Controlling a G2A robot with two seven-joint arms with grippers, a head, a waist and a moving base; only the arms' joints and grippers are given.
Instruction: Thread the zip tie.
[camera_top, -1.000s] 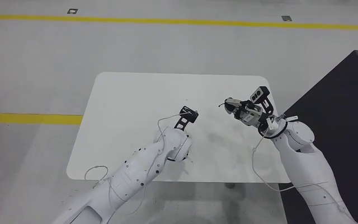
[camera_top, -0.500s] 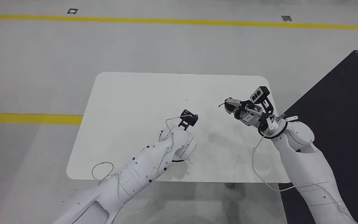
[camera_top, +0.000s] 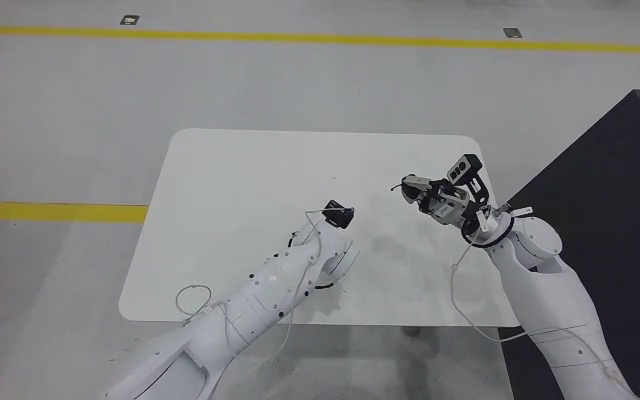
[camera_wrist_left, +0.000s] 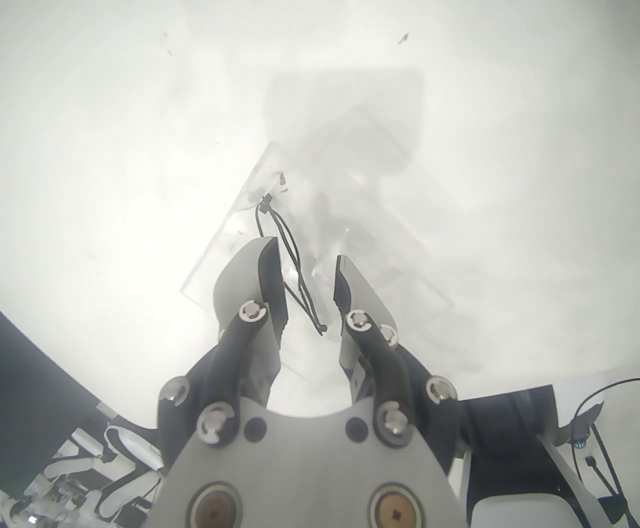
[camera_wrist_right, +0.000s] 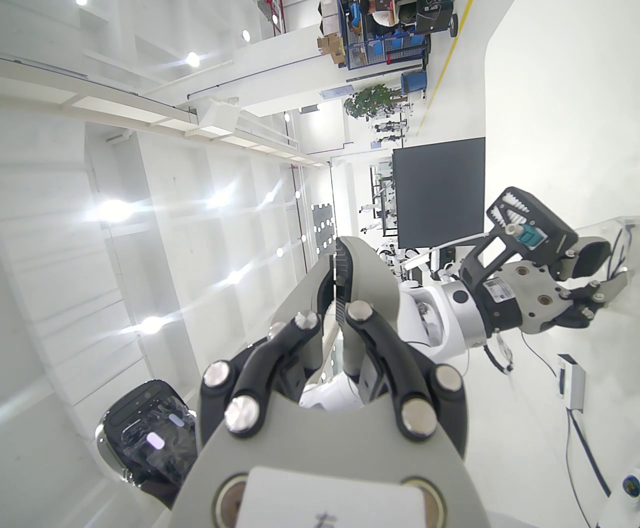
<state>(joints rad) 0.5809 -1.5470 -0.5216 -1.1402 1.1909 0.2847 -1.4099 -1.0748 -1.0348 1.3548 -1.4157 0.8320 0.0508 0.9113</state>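
A black zip tie (camera_wrist_left: 263, 202) lies bent into a narrow loop on a clear plastic plate (camera_wrist_left: 227, 240) that rests flat on the white table (camera_top: 230, 200). My left gripper (camera_wrist_left: 305, 255) hangs just above the plate, open, with one finger on each side of the tie's strands. In the top view the left gripper (camera_top: 338, 214) is near the table's middle. My right gripper (camera_top: 402, 187) is held in the air to the right of it, turned sideways. Its fingers (camera_wrist_right: 345, 280) are shut, and I see nothing between them. The right wrist view catches the left gripper (camera_wrist_right: 612, 272) at the plate's edge (camera_wrist_right: 627, 225).
The table's near edge (camera_top: 330, 322) runs below the left arm. A black panel (camera_top: 600, 170) stands past the table's right side. Bare tabletop lies to the left of and behind the plate.
The left arm has swung a little to the right and its gripper has dropped slightly closer to the table. The right arm has kept still.
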